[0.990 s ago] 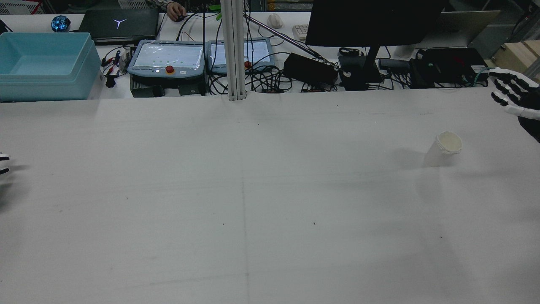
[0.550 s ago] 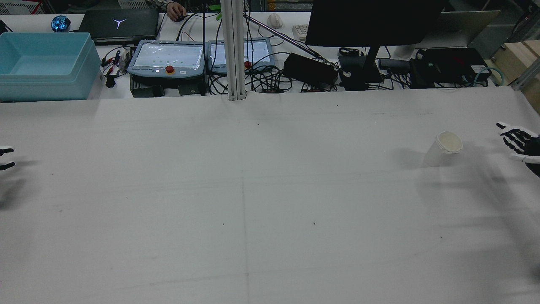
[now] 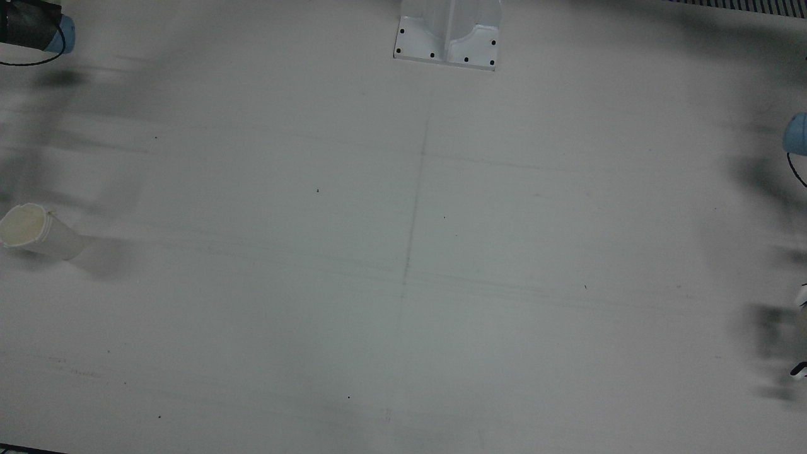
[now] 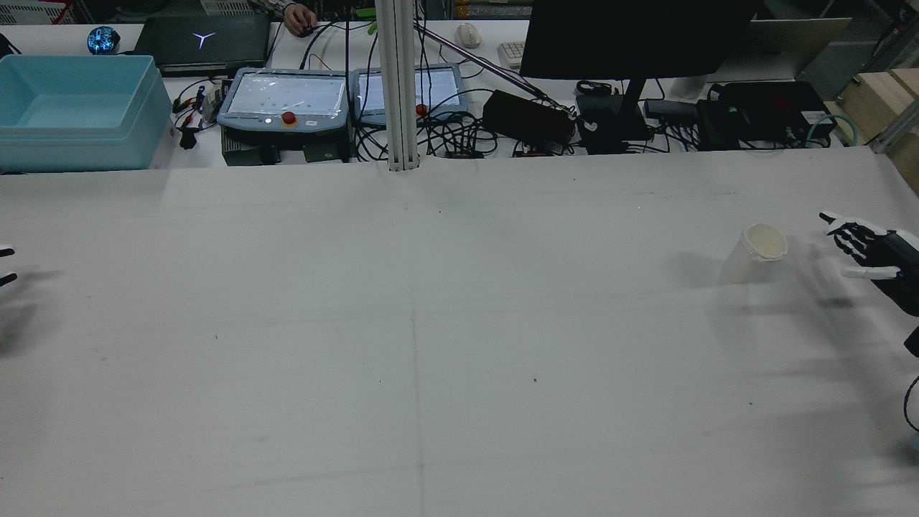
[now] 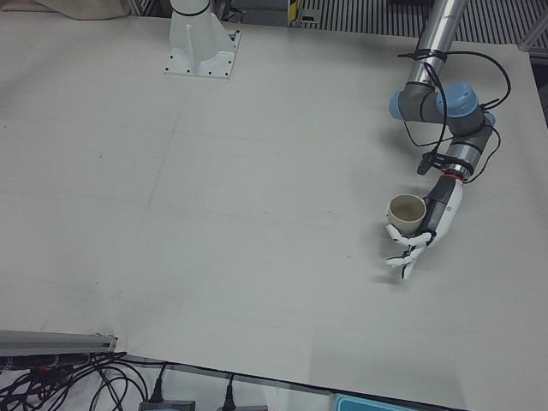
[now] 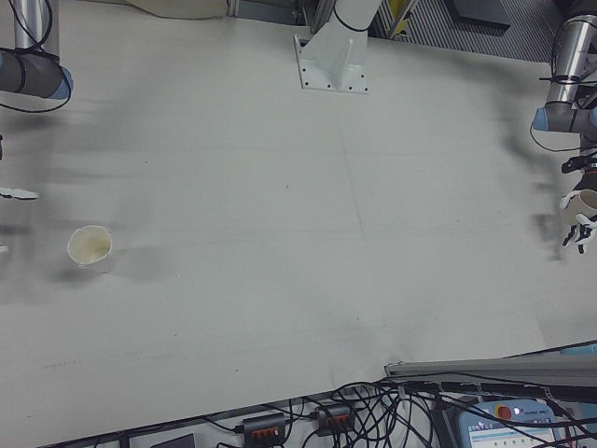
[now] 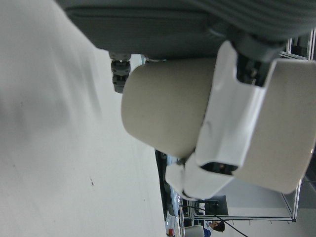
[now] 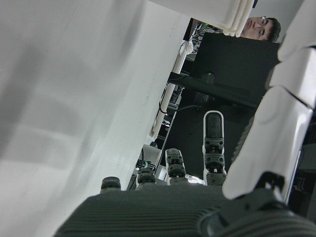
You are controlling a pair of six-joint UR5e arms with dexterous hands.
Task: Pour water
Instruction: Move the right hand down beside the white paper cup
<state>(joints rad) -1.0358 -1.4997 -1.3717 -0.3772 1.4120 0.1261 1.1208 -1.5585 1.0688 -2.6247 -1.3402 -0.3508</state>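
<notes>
The left hand (image 5: 417, 240) holds a beige cup (image 5: 406, 211) upright above the white surface (image 5: 223, 214), its mouth facing up; the left hand view shows white fingers (image 7: 232, 123) wrapped across the cup's side. What is inside that cup cannot be made out. In the rear view only two fingertips of this hand poke in at the left edge, and in the front view it is cut down to small white bits at the right edge.

A second cup, a white paper cup (image 4: 754, 253), stands on the surface on the robot's right side, its pale inside visible from above. The right hand (image 4: 861, 248) is near it but apart, fingers spread wide and holding nothing. The right-front view catches only a fingertip at its left edge, beside the paper cup (image 6: 90, 247); the front view misses the hand altogether. The right hand view shows extended fingers (image 8: 212, 148) against a dark monitor, with part of the paper cup in view at the top edge.
</notes>
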